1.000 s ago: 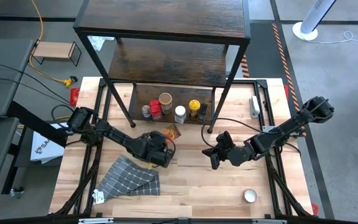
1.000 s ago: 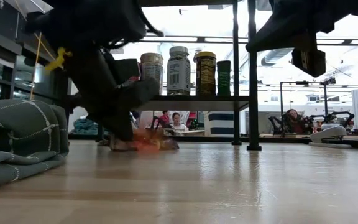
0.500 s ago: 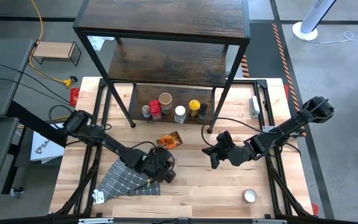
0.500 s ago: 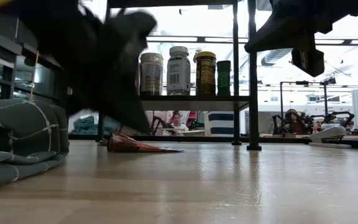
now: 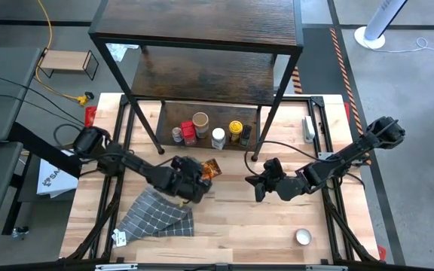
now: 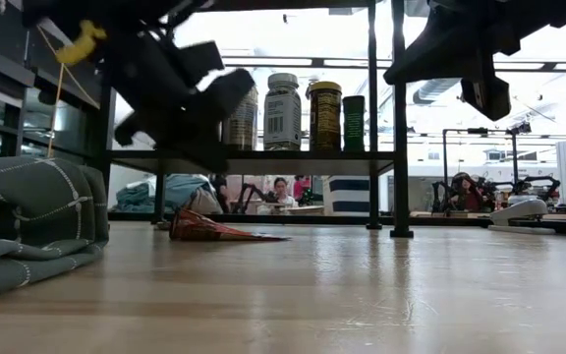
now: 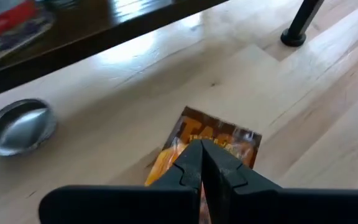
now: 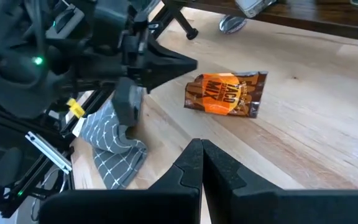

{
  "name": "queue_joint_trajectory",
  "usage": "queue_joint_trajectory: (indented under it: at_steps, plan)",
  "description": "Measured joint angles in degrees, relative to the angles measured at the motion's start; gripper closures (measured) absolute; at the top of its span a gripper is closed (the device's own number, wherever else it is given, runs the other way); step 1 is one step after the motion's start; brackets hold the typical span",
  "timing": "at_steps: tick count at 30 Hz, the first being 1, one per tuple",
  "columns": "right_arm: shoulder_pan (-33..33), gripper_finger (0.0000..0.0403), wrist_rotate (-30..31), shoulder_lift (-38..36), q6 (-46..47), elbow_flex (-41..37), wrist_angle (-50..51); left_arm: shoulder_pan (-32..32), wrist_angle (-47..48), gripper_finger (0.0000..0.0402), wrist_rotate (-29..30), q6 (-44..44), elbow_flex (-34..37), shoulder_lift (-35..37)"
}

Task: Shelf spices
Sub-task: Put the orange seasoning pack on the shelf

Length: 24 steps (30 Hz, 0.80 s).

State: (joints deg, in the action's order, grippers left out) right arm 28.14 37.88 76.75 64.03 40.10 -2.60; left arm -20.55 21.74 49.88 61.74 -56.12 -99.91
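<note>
Pale wood tabletop [image 5: 277,226] now shows your left gripper [image 5: 200,181] lifted back beside the orange taco packet [image 5: 210,167], jaws pressed together on nothing. Spices [image 5: 217,135] already stand on the shelf [image 5: 202,71]; your right gripper [image 5: 256,185] hovers closed nearby.

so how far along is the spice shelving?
Done: six spice containers stand in a row on the shelf's lowest board. In hand: nothing. The left claw is shut and empty, hovering just short of the orange taco seasoning packet, which lies flat on the table. The right claw is shut and waits mid-table. Left: the packet, and possibly the small round tin near the table's front edge.
</note>
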Motion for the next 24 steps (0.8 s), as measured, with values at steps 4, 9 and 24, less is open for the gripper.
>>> queue_joint_trajectory:
  at_steps: [4, 9, 24]
  plan:
    - [-0.02, 0.0403, 0.1, 0.0, 0.39, 0.0, 0.25, 2.62, -6.39, 0.0402, -3.69, -3.91, 1.17, -1.99]
    - [-0.02, 0.0403, 0.1, 0.0, 0.18, 0.0, 0.22, 4.04, -10.1, 0.0402, -9.57, -5.46, 1.82, -4.79]
    - [-0.02, 0.0403, 1.32, 0.0, 0.42, 0.0, 0.21, -1.83, -25.56, 0.0402, -20.69, -6.09, 1.88, -9.55]
